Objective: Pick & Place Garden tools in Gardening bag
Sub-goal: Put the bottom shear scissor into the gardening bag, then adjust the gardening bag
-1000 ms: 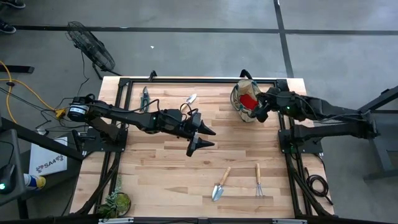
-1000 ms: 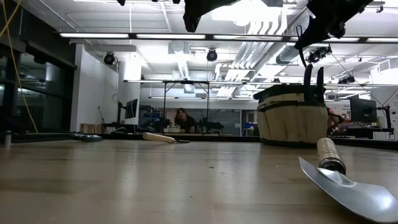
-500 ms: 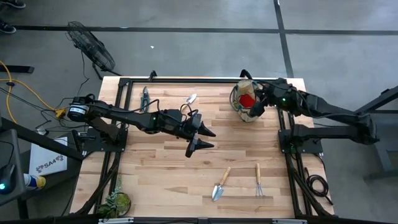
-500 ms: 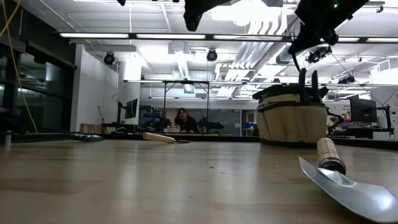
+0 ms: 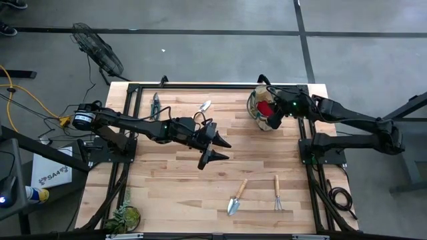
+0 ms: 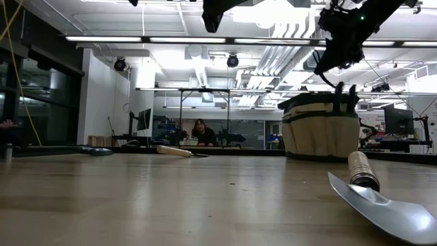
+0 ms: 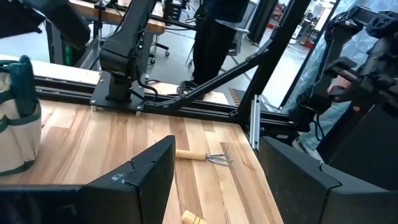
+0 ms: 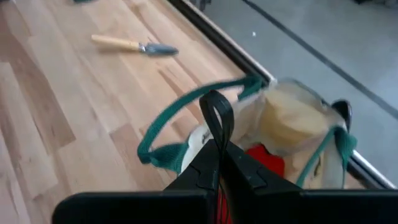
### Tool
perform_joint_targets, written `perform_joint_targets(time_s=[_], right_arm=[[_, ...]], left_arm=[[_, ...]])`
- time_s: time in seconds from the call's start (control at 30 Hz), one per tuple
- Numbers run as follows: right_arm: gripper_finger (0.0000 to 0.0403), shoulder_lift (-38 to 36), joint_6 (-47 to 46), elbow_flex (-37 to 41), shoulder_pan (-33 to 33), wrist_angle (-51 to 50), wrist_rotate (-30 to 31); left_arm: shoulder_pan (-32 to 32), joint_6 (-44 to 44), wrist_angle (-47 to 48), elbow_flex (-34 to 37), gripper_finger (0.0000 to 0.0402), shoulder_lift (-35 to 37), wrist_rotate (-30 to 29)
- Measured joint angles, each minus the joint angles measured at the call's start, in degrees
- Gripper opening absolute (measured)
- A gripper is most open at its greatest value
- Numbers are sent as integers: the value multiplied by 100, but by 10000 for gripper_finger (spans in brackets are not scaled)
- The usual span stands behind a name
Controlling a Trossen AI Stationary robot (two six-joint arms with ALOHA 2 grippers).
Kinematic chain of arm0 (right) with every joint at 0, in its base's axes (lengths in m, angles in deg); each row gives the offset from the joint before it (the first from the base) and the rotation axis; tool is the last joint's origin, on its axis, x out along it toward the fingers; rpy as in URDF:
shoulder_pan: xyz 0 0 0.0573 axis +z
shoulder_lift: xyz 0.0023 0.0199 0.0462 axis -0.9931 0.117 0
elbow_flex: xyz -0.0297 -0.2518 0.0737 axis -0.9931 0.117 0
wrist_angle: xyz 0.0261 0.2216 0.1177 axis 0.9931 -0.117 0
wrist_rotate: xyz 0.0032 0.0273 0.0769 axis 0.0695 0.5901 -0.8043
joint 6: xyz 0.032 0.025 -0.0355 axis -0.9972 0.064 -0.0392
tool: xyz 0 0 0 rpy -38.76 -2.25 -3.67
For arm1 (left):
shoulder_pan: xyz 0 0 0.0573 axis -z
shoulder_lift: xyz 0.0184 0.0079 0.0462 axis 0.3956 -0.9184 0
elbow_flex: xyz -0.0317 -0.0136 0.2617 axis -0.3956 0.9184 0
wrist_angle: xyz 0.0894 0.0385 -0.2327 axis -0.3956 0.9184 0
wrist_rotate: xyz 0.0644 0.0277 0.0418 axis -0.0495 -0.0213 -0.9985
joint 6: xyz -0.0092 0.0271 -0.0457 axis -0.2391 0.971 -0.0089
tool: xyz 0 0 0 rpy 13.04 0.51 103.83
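Observation:
The tan gardening bag (image 5: 261, 110) with green loop handles (image 8: 186, 102) stands at the table's far right. It holds a red cloth (image 8: 266, 160), and its own handles (image 6: 346, 96) stick up. My right gripper (image 5: 271, 122) hangs shut just above the bag's opening (image 8: 217, 118); I cannot tell whether it touches the bag. My left gripper (image 5: 217, 148) stands open above mid-table, holding nothing. Flat on the table lie a trowel (image 5: 236, 197) and a rake (image 5: 277, 193) near right, another trowel (image 5: 205, 106) at far middle and a pruner (image 5: 155, 104) at far left.
A leafy plant clump (image 5: 125, 217) sits at the near left corner. Black frame rails (image 5: 213, 86) run along the table's edges. Bare wood lies between the left gripper and the near tools. A person (image 6: 200, 128) sits in the room beyond the table.
My right gripper, still shut, has barely moved sideways over the bag, sinking a little and turning. The bag's own handles stand slightly lower than before.

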Motion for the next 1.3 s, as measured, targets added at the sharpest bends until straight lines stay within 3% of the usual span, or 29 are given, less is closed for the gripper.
perform_joint_targets(time_s=[0.6,1.07,1.3], right_arm=[[13,-31,-917,0,-227,-54,-475],[173,-563,-1700,2,-230,151,-457],[196,-999,-2267,2,-230,82,-770]], left_arm=[[-4,510,171,2,230,218,-290],[-4,754,486,0,230,376,-805],[-228,753,623,2,230,422,-842]])
